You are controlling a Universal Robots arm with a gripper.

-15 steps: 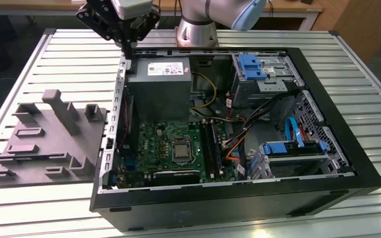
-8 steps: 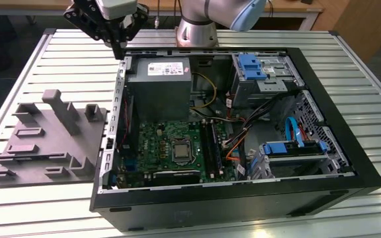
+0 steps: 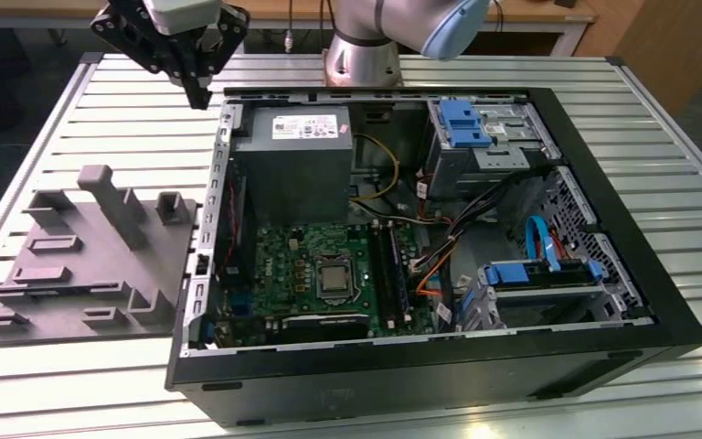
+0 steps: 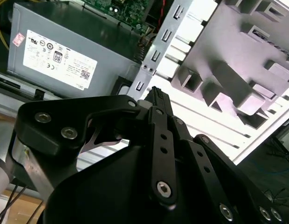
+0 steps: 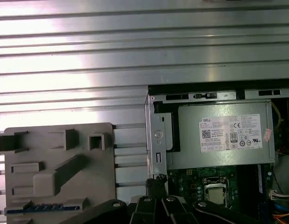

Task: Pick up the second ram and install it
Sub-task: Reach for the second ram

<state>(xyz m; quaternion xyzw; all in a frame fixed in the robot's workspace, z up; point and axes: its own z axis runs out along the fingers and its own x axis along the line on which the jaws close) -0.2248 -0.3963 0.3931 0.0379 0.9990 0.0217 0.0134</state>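
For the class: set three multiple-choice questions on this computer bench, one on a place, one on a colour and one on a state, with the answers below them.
1. Where does the loose memory stick lie?
A in the grey tray beside the case
B on the floor
C on a chair

2. What colour are the drive brackets?
A red
B blue
C yellow

3. The computer case is:
A shut by a side panel
B upside down
C open, with its board showing

Answers:
1 A, the first wrist view shows it lying in the tray.
2 B, they are bright blue in the exterior view.
3 C, the green board lies bare to the camera.
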